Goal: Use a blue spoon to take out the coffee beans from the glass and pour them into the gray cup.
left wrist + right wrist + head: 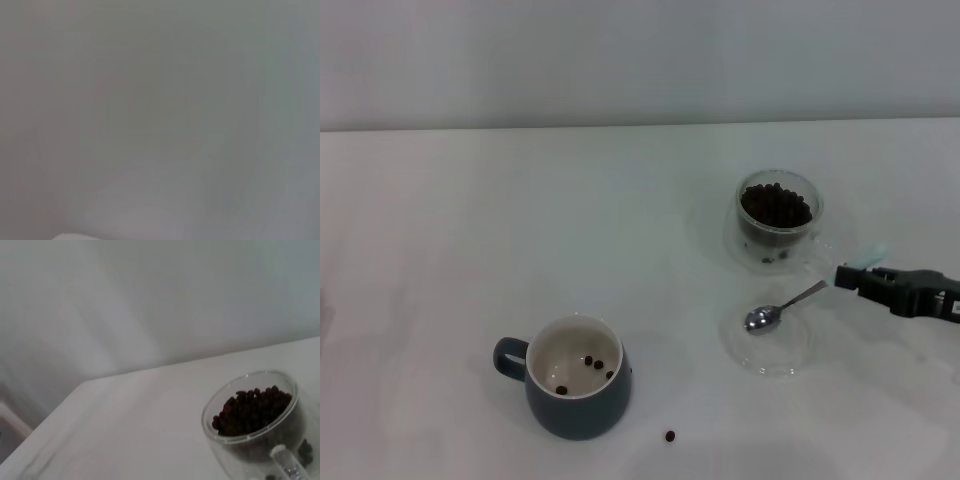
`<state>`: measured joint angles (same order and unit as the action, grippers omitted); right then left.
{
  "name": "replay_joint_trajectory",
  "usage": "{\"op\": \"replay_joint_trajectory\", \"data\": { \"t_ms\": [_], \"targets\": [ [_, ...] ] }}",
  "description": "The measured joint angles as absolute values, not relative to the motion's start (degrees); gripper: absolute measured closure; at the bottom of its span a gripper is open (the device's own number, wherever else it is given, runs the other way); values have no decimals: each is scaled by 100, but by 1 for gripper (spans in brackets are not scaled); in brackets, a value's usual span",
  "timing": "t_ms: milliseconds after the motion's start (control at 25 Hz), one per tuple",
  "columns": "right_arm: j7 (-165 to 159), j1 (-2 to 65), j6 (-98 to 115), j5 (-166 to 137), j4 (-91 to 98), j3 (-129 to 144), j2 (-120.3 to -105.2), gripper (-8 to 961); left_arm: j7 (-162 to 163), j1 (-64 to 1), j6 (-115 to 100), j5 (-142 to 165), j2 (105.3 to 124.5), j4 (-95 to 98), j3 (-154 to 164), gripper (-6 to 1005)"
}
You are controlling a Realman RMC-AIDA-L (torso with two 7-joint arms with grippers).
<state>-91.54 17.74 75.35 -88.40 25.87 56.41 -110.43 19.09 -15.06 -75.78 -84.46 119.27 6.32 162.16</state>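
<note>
At right of the head view, the right pincer grips the blue spoon by its pale handle. The spoon looks light, stiff and slippery, so the handle end is probably the best hold; the left pincer is unseen.

One blue spoon, one glass heaped with coffee beans, too many to count. One gray cup holding four beans, one loose bean outside it. One clear saucer. One gripper visible.
</note>
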Motion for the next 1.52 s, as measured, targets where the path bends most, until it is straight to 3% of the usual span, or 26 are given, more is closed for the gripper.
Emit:
{"op": "replay_joint_trajectory", "data": {
  "t_ms": [520,760,960,1200,1280,1520],
  "targets": [
    [-9155,1787,7405,-9191,2542,5615,-11152,705,1882,-1564,-7562,-8558,11918,626,16216,137],
    [-8808,1762,7172,-9142,2568,5491,-11224,602,1880,-1565,-7559,-8568,11927,615,16215,137],
    [-7920,1757,7170,-9069,2486,4434,-11473,517,1880,-1561,-7558,-8570,11927,605,16215,137],
    [-5545,1835,7346,-7128,1125,3663,-11514,269,1872,-1532,-7549,-8570,11927,608,16215,137],
    [-4479,1853,7597,-6107,524,3639,-11519,132,1871,-1525,-7549,-8569,11930,609,16224,137],
    [-2499,1922,8077,-4756,-412,3620,-11536,139,1871,-1520,-7536,-8514,11936,629,16276,137]
  ]
}}
